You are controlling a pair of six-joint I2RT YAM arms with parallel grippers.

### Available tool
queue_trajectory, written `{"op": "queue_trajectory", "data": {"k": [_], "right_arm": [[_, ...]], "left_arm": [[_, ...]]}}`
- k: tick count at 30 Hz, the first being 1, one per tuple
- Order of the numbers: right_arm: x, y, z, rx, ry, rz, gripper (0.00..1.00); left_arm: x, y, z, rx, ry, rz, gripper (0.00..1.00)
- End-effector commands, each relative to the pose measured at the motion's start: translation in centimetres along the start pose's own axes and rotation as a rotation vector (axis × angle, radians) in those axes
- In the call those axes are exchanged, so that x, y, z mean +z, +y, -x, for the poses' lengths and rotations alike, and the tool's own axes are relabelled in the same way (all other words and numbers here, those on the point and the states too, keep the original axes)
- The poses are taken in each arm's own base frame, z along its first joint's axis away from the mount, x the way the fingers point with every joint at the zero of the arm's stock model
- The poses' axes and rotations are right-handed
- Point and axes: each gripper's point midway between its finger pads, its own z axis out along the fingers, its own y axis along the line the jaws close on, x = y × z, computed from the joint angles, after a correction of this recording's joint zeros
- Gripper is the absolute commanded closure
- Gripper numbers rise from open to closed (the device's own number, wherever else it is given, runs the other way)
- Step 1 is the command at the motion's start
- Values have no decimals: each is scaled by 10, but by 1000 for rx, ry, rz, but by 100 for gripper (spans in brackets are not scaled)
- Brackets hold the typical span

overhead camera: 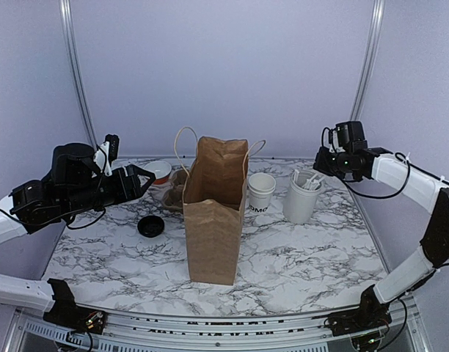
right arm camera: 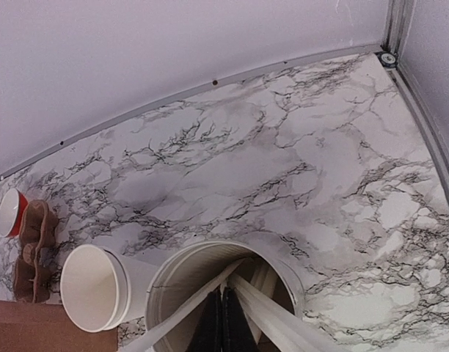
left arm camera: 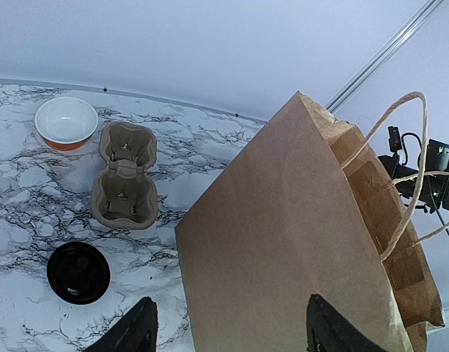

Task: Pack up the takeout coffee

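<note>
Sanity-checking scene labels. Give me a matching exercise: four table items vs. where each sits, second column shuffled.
1 black lid
2 brown paper bag
3 lettered white cup
4 red bowl

a upright, mid-table
b beside the pulp cup carrier, near the far edge
c lying flat, left of the bag
d between the bag and the utensil tub

Pairs: 1-c, 2-a, 3-d, 4-b

Robot lab booth: plain lilac walls (overhead camera: 210,66), metal rails (overhead camera: 75,73), marble-print table (overhead camera: 298,257)
</note>
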Motion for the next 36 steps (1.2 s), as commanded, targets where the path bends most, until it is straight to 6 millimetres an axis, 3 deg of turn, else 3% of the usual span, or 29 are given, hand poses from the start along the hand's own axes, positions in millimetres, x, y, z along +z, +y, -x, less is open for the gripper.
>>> {"op": "queue_trajectory", "data": {"k": [1,9,18,26,36], "right_arm": [[-23,14,28,-31,-64,8,100],[-40,18,33,-89,-42,-25,100],[-36,12,19,-189,26,-114,100],[-56,27,45,-200,-30,-90,100],[-77,37,60,-201,-64,-58,100]], "left_arm": [[0,-2,7,0,-22,-10,30],[1,-2,7,-1,-20,-8,30],[4,-6,6,-1,-14,-19,30],[2,-6,9,0,-20,-22,31],[4,-7,8,-1,-16,-20,31]]}}
